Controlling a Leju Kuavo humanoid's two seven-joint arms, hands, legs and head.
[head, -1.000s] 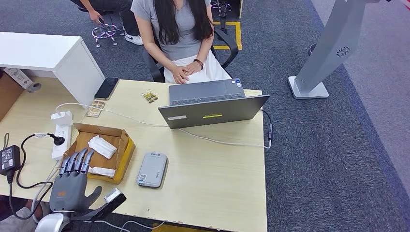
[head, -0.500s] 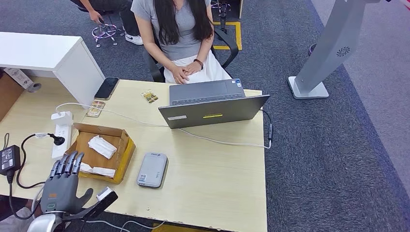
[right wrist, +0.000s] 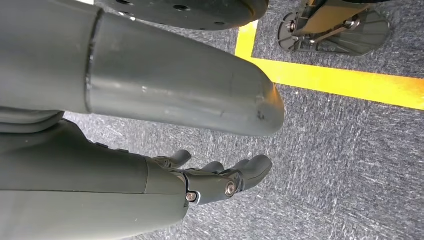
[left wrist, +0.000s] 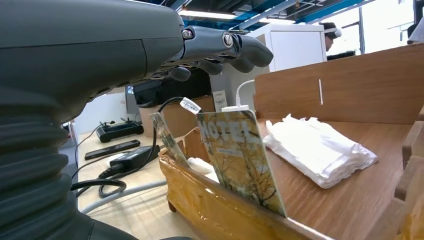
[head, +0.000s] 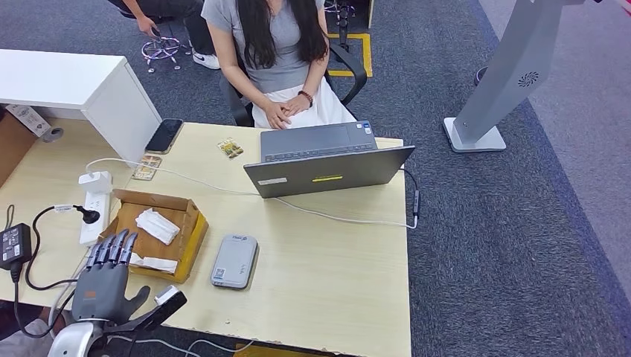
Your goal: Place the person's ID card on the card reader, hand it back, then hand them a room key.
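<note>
My left hand [head: 104, 286] hovers at the table's near edge, its fingers [head: 115, 249] stretched flat and reaching over the near rim of a cardboard box [head: 195, 223], holding nothing. In the left wrist view, the fingers [left wrist: 225, 47] hang above two cards leaning inside the box; the nearer card [left wrist: 240, 155] is printed "MOTEL". A grey card reader [head: 234, 260] lies right of the box with nothing on it. A small card [head: 230, 148] lies on the table in front of the seated person [head: 275, 44], and another [head: 147, 166] lies further left. My right hand [right wrist: 215, 180] hangs above the carpet, loosely curved and holding nothing.
An open laptop [head: 327, 160] stands between the reader and the person, its cable trailing across the table. White packets [head: 157, 225] lie in the box. A power strip [head: 95, 208], an adapter [head: 13, 245] and cords sit left of the box. A phone [head: 164, 135] lies at the far left.
My left hand shifted left, then edged right a little again. Nothing on the table moved.
</note>
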